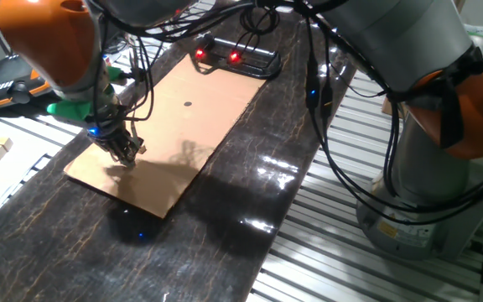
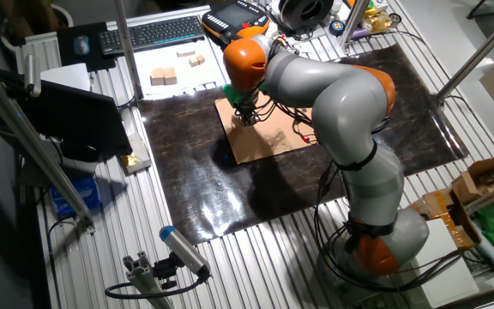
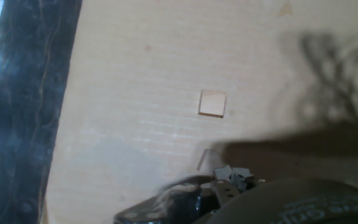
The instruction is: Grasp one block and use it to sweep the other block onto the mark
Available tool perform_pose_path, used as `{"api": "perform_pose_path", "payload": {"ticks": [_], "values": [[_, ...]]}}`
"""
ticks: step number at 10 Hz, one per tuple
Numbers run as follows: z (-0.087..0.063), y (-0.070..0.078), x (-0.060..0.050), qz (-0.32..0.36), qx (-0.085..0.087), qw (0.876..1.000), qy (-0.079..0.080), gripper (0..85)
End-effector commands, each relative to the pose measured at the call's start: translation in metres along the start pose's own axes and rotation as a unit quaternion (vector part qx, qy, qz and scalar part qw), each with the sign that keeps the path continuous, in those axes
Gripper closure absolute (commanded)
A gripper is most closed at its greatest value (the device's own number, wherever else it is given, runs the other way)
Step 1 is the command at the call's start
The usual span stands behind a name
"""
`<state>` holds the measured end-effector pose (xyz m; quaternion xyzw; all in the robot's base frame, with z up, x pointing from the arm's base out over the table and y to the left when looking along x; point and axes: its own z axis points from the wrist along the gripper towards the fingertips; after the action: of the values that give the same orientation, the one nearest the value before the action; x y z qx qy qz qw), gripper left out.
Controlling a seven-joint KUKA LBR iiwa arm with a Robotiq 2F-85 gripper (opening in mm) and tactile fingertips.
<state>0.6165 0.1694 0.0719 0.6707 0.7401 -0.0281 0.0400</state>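
A: Where's the loose block?

B: In the hand view, the block (image 3: 212,103) lies flat on the card (image 3: 135,74), apart from the fingers at the bottom edge. It's too small to pick out in either fixed view.

A: And the mark?

B: The mark (image 1: 188,105) is a small dark dot near the middle of the card, well up from the gripper (image 1: 126,153), which sits low over the near corner.

A: Is it holding the other block?

B: I can't tell. A pale sliver (image 3: 205,159) shows just above the fingertips in the hand view, which might be a block's edge, but whether the jaws are clamped on it or not isn't clear. No second loose block is visible on the card.

A: So how should the sweep go?

B: My judgement: line up so the loose block lies between the gripper and the mark, keep low to the card, and push with a flat face squarely behind the block's centre. Off-centre contact would likely spin it aside. Go slowly and stop as it covers the dot. The dark mat (image 1: 250,180) beyond the card's edge is where it shouldn't slide.
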Motion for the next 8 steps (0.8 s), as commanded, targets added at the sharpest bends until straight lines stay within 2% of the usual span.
{"api": "perform_pose_path", "payload": {"ticks": [1, 2, 3, 4, 8], "values": [[0.001, 0.0, 0.0, 0.011, -0.009, 1.0, 0.002, 61.3], [0.002, 0.002, -0.001, 0.026, -0.011, 1.0, 0.002, 43.3], [0.004, 0.003, -0.001, 0.049, -0.013, 0.999, 0.002, 32.0], [0.005, 0.005, -0.002, 0.072, -0.014, 0.997, 0.001, 28.7], [0.006, 0.011, -0.005, 0.139, -0.013, 0.99, 0.001, 28.0]]}}
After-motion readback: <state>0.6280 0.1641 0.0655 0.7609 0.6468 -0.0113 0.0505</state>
